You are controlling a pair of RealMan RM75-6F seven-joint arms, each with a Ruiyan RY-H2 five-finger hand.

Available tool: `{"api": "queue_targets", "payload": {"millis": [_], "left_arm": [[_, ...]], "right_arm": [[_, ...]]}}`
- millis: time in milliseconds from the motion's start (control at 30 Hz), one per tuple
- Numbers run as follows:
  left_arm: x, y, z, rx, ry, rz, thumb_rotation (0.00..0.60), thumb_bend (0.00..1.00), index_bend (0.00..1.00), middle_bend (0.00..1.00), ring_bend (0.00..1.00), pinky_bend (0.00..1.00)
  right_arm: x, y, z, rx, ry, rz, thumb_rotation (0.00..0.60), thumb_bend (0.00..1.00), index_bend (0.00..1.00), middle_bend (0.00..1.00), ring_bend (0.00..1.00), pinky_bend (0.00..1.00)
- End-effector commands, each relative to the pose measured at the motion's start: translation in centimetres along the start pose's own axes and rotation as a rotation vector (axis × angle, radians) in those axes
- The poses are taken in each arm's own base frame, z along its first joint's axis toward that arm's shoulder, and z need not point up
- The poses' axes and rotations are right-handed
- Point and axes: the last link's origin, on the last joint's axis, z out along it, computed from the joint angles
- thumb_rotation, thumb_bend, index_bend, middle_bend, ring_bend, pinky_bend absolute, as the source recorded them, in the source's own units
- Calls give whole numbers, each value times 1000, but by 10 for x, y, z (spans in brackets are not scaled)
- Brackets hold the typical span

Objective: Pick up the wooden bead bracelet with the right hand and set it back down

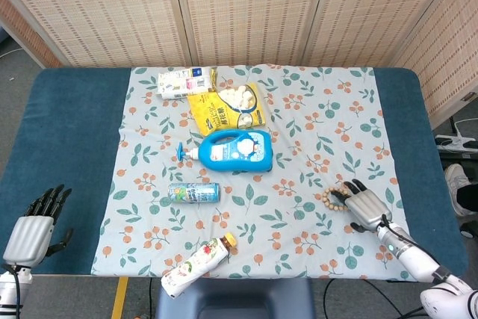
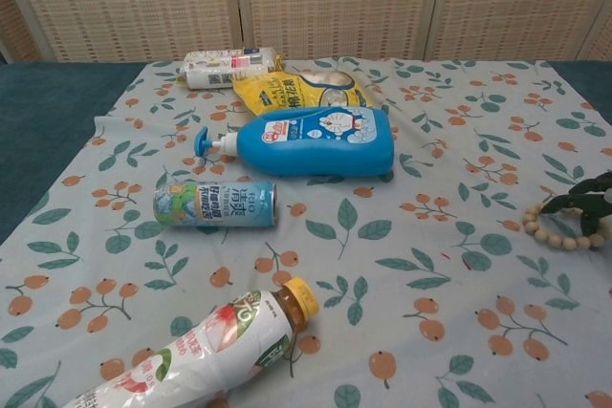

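Bracelet [image 1: 333, 198] of wooden beads lies flat on the floral tablecloth [image 1: 314, 117] near its right edge, toward the front; in the chest view the bead ring [image 2: 564, 229] sits at the far right of the frame. Right hand [image 1: 365, 204] rests just beside the bracelet on its right, fingers extended toward the beads. In the chest view dark fingertips [image 2: 583, 200] reach the top of the ring, but the hand is open and does not grasp the beads. Left hand [image 1: 35, 223] hovers off the cloth at the front left corner of the blue table [image 1: 67, 132], fingers spread, holding nothing.

Well apart to the left of the bracelet: blue pump bottle [image 1: 231, 150] on its side at cloth centre; small can [image 1: 194, 192] lying in front of it; drink bottle [image 1: 196, 264] with yellow cap at the front edge. Yellow snack bag [image 1: 227, 107] and white pack [image 1: 183, 81] lie at the rear
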Motion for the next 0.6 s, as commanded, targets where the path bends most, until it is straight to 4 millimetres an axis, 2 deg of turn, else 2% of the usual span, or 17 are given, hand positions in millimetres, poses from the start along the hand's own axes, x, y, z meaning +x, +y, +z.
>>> {"api": "queue_targets", "payload": {"millis": [33, 133, 300, 500, 600], "left_arm": [[0, 0, 0, -1, 0, 0, 600, 421, 0, 0, 0, 178], [0, 0, 0, -2, -2, 0, 600, 421, 0, 0, 0, 178], [1, 1, -1, -8, 4, -2, 600, 421, 0, 0, 0, 177], [5, 3, -3, -23, 49, 6, 600, 421, 0, 0, 0, 175], [5, 2, -4, -27, 56, 12, 600, 429, 0, 0, 0, 162]], "right_arm": [[16, -4, -15, 0, 116, 49, 600, 186, 0, 77, 0, 0], [24, -6, -27, 16, 211, 85, 600, 186, 0, 74, 0, 0], [31, -7, -50, -24, 326, 41, 600, 186, 0, 63, 0, 0], [23, -23, -113, -188, 520, 82, 600, 186, 0, 16, 0, 2], [14, -26, -125, -220, 534, 115, 600, 186, 0, 9, 0, 20]]}}
